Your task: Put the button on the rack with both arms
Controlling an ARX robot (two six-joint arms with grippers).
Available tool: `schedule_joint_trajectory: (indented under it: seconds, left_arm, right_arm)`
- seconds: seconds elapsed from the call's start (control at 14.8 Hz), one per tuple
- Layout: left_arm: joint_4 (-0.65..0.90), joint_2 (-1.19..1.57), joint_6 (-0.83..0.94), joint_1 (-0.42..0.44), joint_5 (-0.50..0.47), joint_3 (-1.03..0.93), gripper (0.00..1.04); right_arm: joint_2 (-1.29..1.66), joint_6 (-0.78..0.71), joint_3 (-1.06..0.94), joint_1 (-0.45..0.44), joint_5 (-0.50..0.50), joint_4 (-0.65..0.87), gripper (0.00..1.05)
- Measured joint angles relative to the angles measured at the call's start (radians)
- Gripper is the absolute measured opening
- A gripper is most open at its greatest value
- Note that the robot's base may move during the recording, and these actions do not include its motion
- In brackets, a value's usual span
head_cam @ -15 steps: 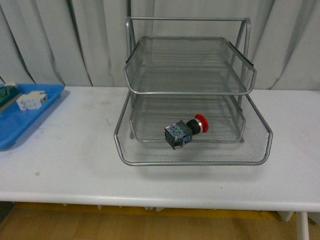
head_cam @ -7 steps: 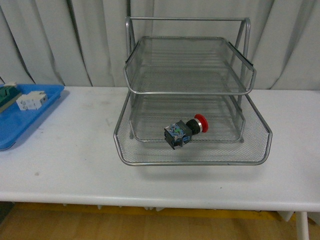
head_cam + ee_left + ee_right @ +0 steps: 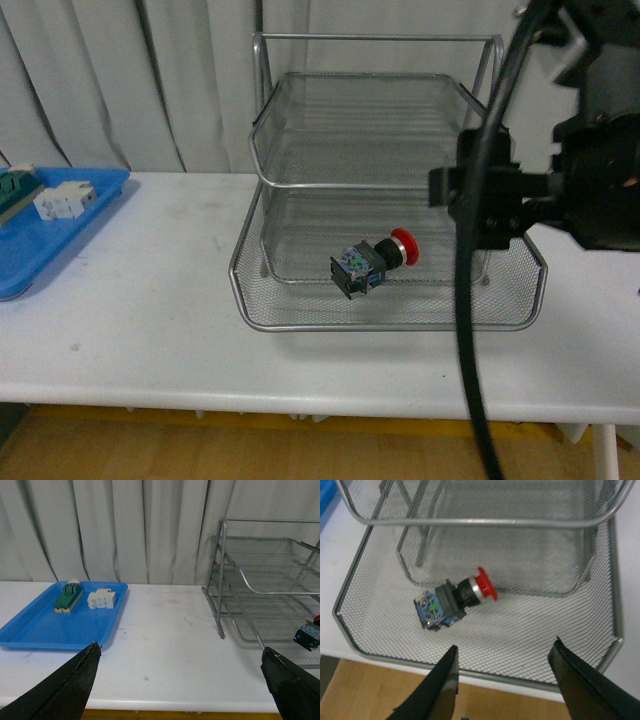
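Observation:
The button (image 3: pixel 372 262), with its red cap and black-and-blue body, lies on its side on the lowest shelf of the silver wire rack (image 3: pixel 385 325). That shelf is pulled out toward me. In the right wrist view the button (image 3: pixel 457 600) lies on the mesh just ahead of my right gripper (image 3: pixel 504 647), which is open and empty above the shelf's front rim. My right arm (image 3: pixel 570 190) hangs in front of the rack's right side. My left gripper (image 3: pixel 180 647) is open and empty over the table, left of the rack (image 3: pixel 220 580). The button (image 3: pixel 309 632) shows at that view's edge.
A flat blue tray (image 3: pixel 60 240) sits at the table's left end. It holds a green-topped block (image 3: pixel 68 596) and a white component (image 3: pixel 102 599). Grey curtains hang behind the table. The right arm's black cable (image 3: pixel 470 330) drops in front of the rack.
My right arm has come into the front view on the right, in front of the rack. The button and rack have not moved.

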Motion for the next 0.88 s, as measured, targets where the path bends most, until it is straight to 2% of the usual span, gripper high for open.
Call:
schedule_joint_trajectory:
  seconds: [0.14, 0.34, 0.61, 0.88]
  left_arm:
    - [0.000, 0.000, 0.000, 0.000, 0.000, 0.000, 0.98]
    - [0.000, 0.000, 0.000, 0.000, 0.000, 0.000, 0.98]
    - [0.000, 0.000, 0.000, 0.000, 0.000, 0.000, 0.98]
    - [0.000, 0.000, 0.000, 0.000, 0.000, 0.000, 0.98]
  right_arm:
    - [0.026, 0.019, 0.001, 0.041, -0.010, -0.057, 0.40]
    - [0.072, 0.028, -0.004, 0.088, -0.003, -0.042, 0.05]
    - [0.190, 0.044, -0.028, 0.138, 0.004, -0.029, 0.02]
    - [0.278, 0.045, 0.020, 0.116, 0.029, -0.021, 0.02]
